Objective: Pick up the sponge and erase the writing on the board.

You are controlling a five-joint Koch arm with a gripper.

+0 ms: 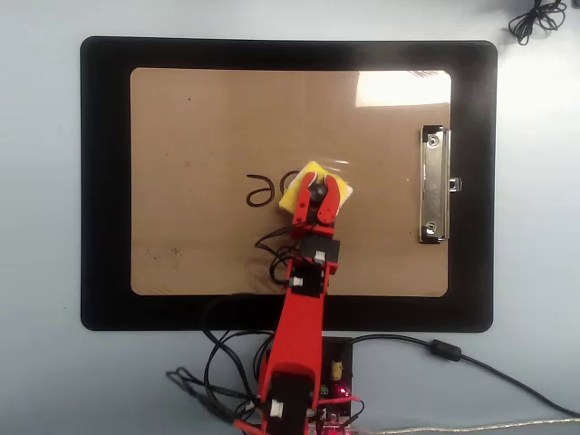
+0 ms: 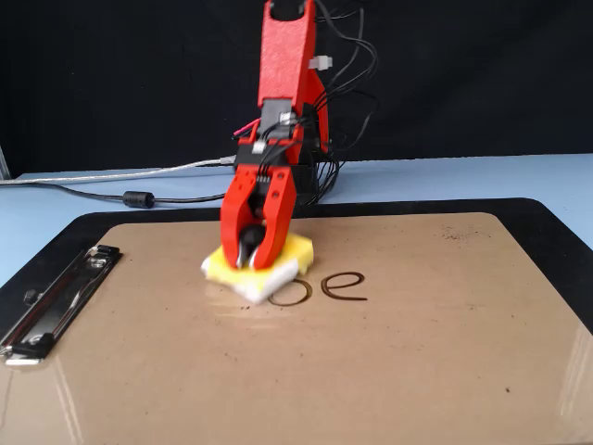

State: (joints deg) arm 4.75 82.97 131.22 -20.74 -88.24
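The yellow sponge [image 1: 302,175] lies flat on the light-brown board [image 1: 199,118], near its middle. My red gripper [image 1: 317,187] comes down on it from above and is shut on the black knob at its centre. In the fixed view the sponge [image 2: 289,250] sits under the gripper [image 2: 248,260], its white underlayer on the board [image 2: 417,352]. The writing [image 1: 261,188] shows only as dark "oe" strokes just left of the sponge in the overhead view, and just right of it in the fixed view [image 2: 341,286]. The "o" is partly under the sponge's edge. No "Z" shows.
The board lies on a larger black mat [image 1: 104,181]. Its silver clip [image 1: 434,186] is at the right edge overhead and at the left in the fixed view [image 2: 56,297]. Cables [image 1: 453,353] trail from the arm's base; a coiled wire [image 1: 535,18] lies at the top right.
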